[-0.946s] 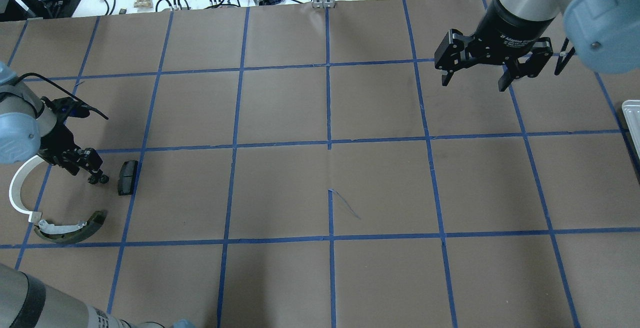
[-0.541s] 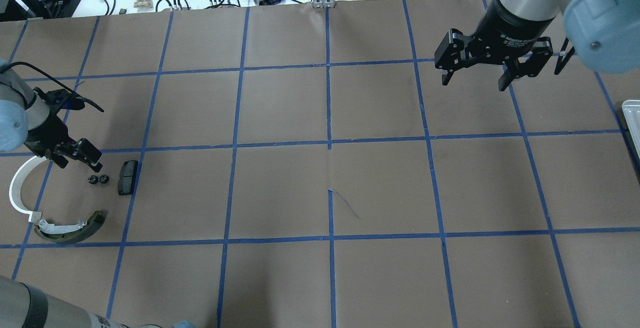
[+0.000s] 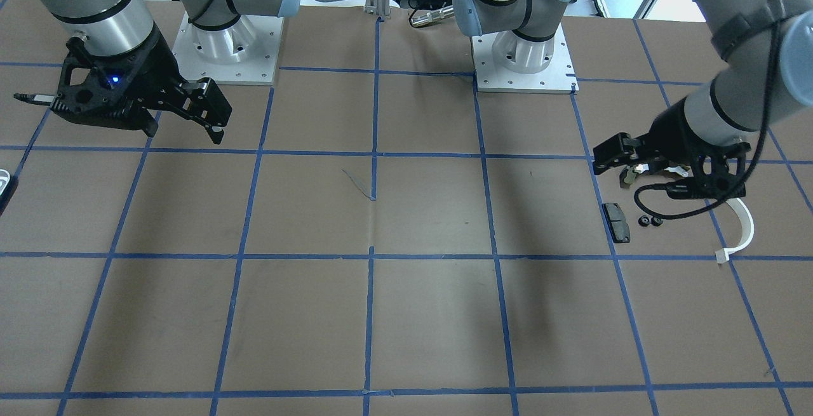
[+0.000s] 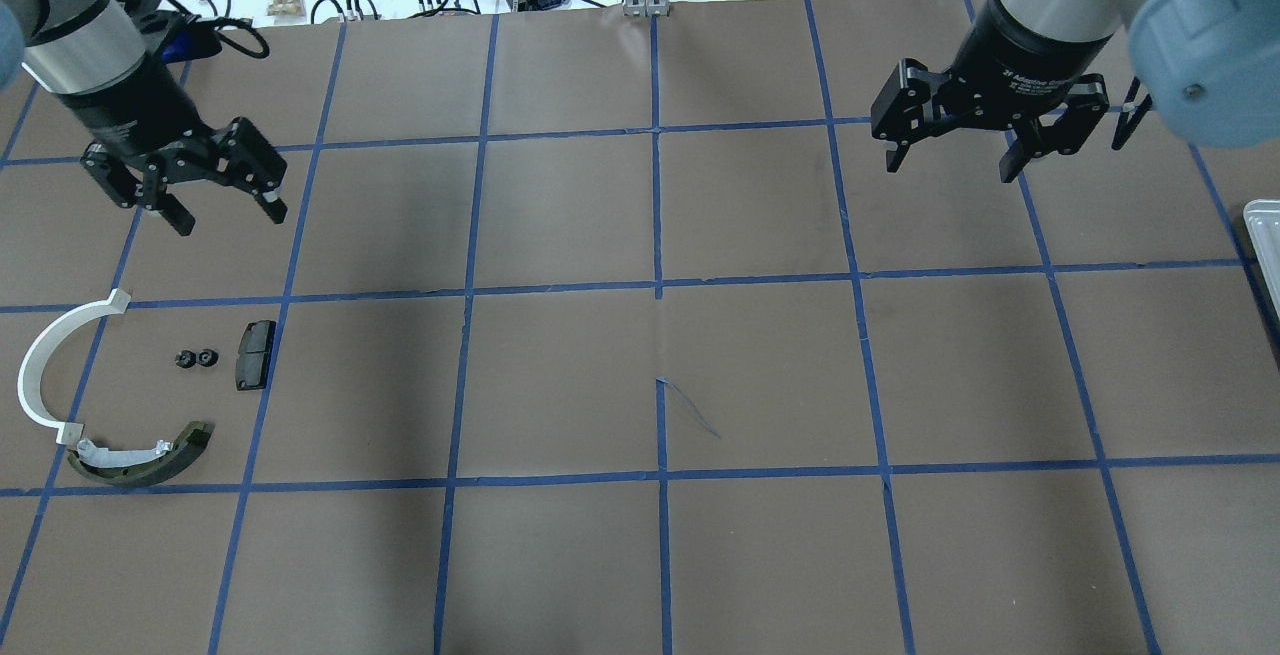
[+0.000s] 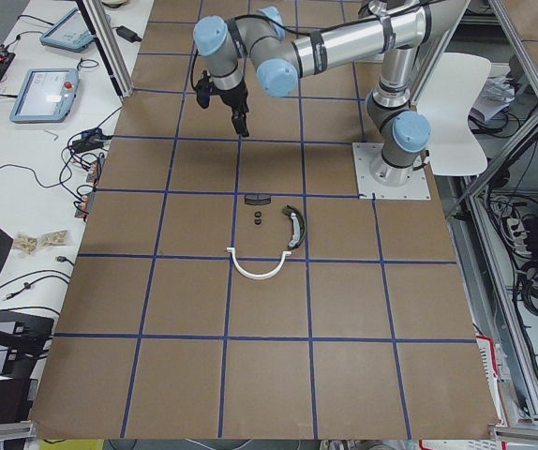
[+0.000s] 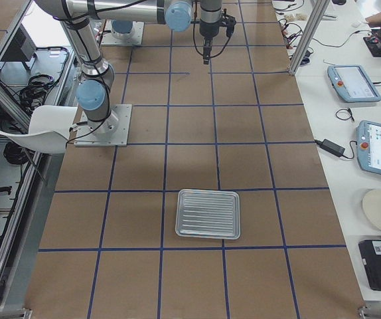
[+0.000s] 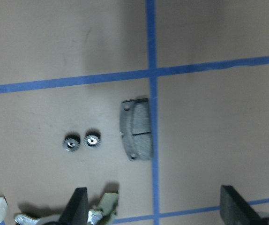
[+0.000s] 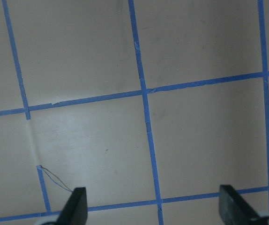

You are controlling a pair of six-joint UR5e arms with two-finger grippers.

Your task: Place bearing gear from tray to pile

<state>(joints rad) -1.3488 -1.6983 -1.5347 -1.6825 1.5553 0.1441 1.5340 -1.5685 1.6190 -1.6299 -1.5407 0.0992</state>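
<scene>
**Position of the part.** Two small black gears (image 4: 195, 359) were found on the brown paper of the table (image 4: 760, 375), inside the pile (image 5: 255, 275). They lay side by side, close together, on a 9-to-3 o'clock line in the overhead view. Each gear is round, so no long axis was recorded. A black pad (image 4: 255, 355) lay just beside them at 3 o'clock. A white arc (image 4: 35, 375) was noted at 9 o'clock and an olive brake shoe (image 4: 140, 457) at 7 o'clock, neither touching the gears. No gear was made out on the tray (image 6: 208, 214) in the right-side view. On that evidence the placing was judged complete or nearly so.

**Grippers.** The left gripper (image 4: 230, 223) was held above the table with its fingers spread wide and nothing between them. The gears lay at roughly 6 o'clock from it, well apart, and appeared beyond its fingertips in the left wrist view. The right gripper (image 4: 947, 170) was likewise spread wide and empty, far across the table. The left arm was clearly the nearer to the gears, and the right arm the nearer to the tray.

**Markings.** "2F Adaptive" was read on the right gripper's body; the rest of the lettering was not legible.
</scene>
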